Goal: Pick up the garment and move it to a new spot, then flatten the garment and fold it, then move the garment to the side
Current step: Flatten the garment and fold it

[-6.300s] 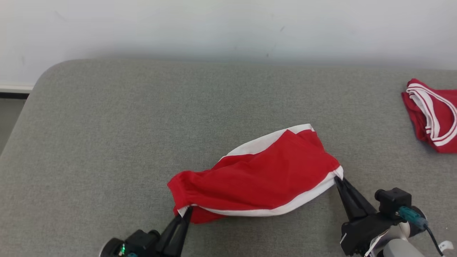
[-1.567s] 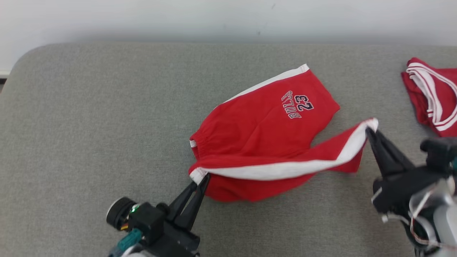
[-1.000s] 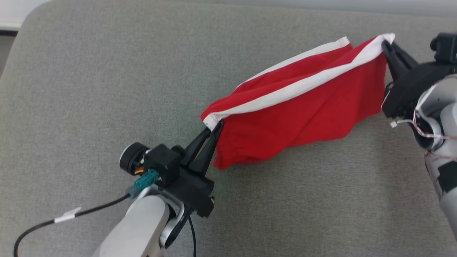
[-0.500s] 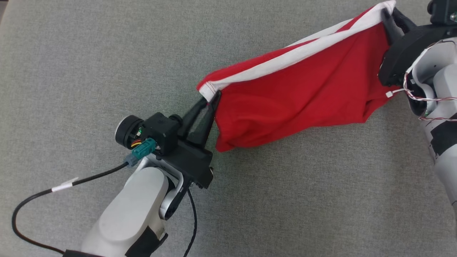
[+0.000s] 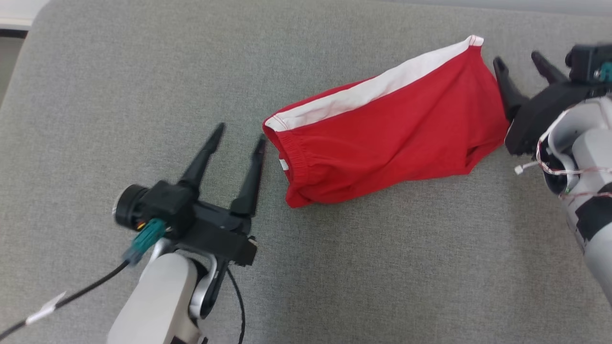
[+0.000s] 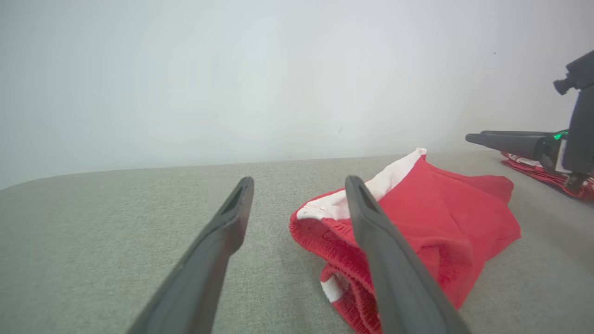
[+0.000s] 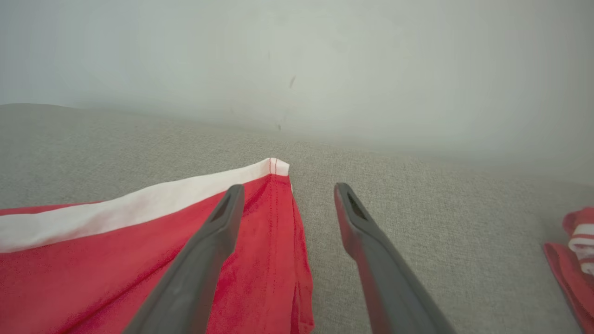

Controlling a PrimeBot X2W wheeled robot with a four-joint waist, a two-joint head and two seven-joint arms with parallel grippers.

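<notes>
With the left gripper [image 5: 240, 132] and right gripper [image 5: 516, 57] both open beside the garment [image 5: 392, 134], pressing its puffed, rumpled layers flat before folding looked wise.

A grey fabric-covered surface [image 5: 143, 71] with a rounded far-left corner was seen. Red shorts [image 5: 392, 134] with a white side stripe were laid on it, doubled over, with the elastic waistband toward the left. A second red garment [image 7: 573, 260] with white trim lay folded on it, well apart to the right.
</notes>
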